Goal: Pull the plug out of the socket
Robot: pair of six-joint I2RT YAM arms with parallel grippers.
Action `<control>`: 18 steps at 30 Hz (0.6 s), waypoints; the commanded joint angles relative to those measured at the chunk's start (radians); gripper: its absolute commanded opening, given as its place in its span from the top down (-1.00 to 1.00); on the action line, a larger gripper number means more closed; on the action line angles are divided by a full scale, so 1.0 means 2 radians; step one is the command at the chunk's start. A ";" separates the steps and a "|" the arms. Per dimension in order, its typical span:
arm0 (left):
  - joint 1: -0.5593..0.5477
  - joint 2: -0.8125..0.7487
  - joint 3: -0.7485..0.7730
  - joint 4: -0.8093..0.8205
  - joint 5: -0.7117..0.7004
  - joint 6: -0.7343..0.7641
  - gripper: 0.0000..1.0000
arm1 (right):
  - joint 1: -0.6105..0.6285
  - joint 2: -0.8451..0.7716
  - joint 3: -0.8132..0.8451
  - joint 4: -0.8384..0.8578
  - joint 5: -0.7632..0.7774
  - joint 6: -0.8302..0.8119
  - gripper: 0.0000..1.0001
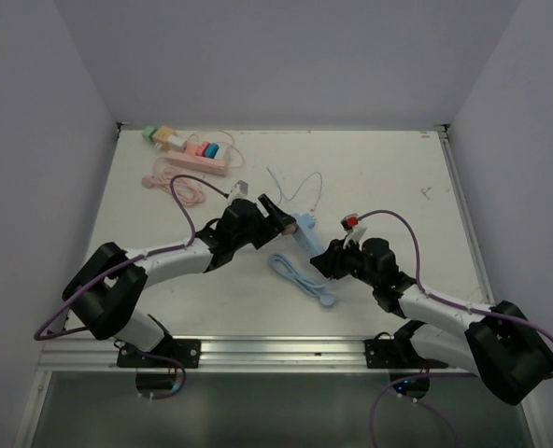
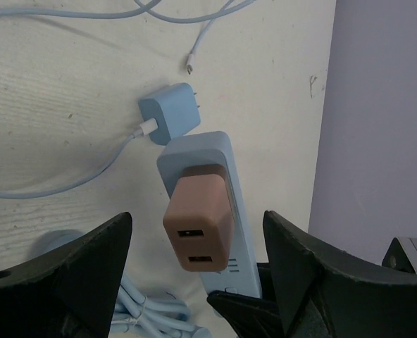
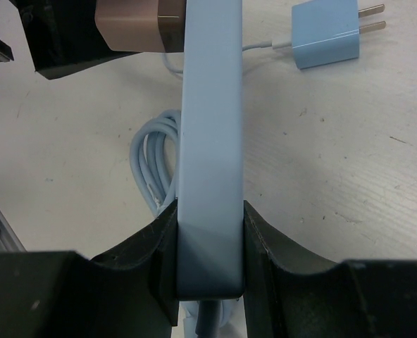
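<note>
Tan rigid plastic charger plug (image 2: 198,222) seated in far-end socket of pale blue plastic power strip (image 3: 210,141), mid white desk (image 2: 53,105), between arms. Plug looks light, stiff and smooth-sided, likely slippery. Friction fit: squeeze flat sides, pull straight out. Left fingers (image 2: 89,260) wide apart, flanking plug, touching nothing. Right fingers (image 3: 152,239) clamped on strip's cord end, bracing it.

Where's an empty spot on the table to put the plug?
The far right table is bare, between the thin blue cable and the right edge. It's crowded at the pink power strip far left, and mid-table around the blue power strip.
</note>
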 commanded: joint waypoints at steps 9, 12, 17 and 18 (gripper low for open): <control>-0.012 0.028 0.011 0.065 -0.042 -0.062 -0.22 | 0.007 -0.008 0.022 0.056 -0.008 -0.007 1.00; -0.015 0.032 0.011 0.075 -0.042 -0.070 0.00 | 0.007 -0.006 0.022 0.057 -0.008 -0.007 1.00; -0.021 0.033 0.009 0.081 -0.042 -0.077 0.46 | 0.007 -0.005 0.022 0.052 0.009 -0.003 1.00; -0.021 0.032 0.007 0.080 -0.043 -0.080 0.54 | 0.007 -0.004 0.023 0.050 0.016 -0.002 1.00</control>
